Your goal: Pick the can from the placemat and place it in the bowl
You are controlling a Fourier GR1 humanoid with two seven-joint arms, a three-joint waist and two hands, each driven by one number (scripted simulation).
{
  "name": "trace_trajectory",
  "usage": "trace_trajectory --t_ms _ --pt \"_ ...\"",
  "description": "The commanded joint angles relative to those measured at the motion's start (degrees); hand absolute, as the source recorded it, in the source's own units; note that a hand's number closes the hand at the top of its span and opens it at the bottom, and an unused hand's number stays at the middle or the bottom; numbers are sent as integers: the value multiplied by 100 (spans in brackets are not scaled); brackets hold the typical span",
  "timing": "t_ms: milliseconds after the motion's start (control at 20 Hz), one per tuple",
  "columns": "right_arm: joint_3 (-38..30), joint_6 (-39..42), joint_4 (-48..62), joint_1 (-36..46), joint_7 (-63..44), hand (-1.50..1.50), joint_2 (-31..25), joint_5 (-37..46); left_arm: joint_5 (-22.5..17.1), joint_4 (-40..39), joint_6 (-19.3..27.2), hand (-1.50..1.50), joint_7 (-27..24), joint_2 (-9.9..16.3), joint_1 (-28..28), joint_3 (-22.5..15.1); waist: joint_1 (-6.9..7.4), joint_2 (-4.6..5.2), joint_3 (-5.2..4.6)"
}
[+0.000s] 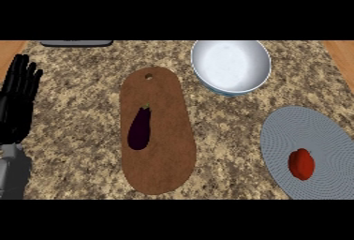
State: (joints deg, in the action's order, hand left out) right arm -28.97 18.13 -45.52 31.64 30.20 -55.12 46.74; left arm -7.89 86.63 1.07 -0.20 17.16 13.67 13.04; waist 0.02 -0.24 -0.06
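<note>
Head view: nearest, a red pepper [301, 164] lies on the grey round placemat [325, 136] at lower right; the red can is out of view. The right hand is not in view. Mid-counter [83, 122], an eggplant [140, 129] rests on a wooden cutting board [169, 159]. At the left edge the left hand [17, 101] rests, fingers straight, holding nothing. Farthest, the white bowl [231, 65] holds nothing yet; the placing remains to do.

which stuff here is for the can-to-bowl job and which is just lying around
For the job: red can, out of view now; white bowl.

Lying about: red pepper on the grey placemat; eggplant on the wooden cutting board; dark object at the far edge. Left hand rests open at left.
</note>
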Motion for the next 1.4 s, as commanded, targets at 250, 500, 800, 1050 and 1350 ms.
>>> trace_trajectory --t_ms 250,500,800,1050,1350 --pt "-193 1729 -1334 1116 -1314 150 617 -1243 -32 44 4 0 264 107 187 56 -16 -15 -9" --pt "45 2452 -1901 1967 -2722 150 964 -1620 113 -429 34 0 -88 -36 334 -25 -24 3 -11" --pt "523 2183 -2544 2021 -3749 150 1937 -1673 -102 -11 -241 0 -13 81 -72 90 41 6 0" --pt "1186 2015 -1895 2819 -4208 150 2416 -1377 9 -89 -157 0 6 -6 84 -23 106 37 0" --pt "1621 1351 -1685 2467 -4239 150 3246 -1137 16 59 -98 0 63 -51 -3 5 84 41 4"
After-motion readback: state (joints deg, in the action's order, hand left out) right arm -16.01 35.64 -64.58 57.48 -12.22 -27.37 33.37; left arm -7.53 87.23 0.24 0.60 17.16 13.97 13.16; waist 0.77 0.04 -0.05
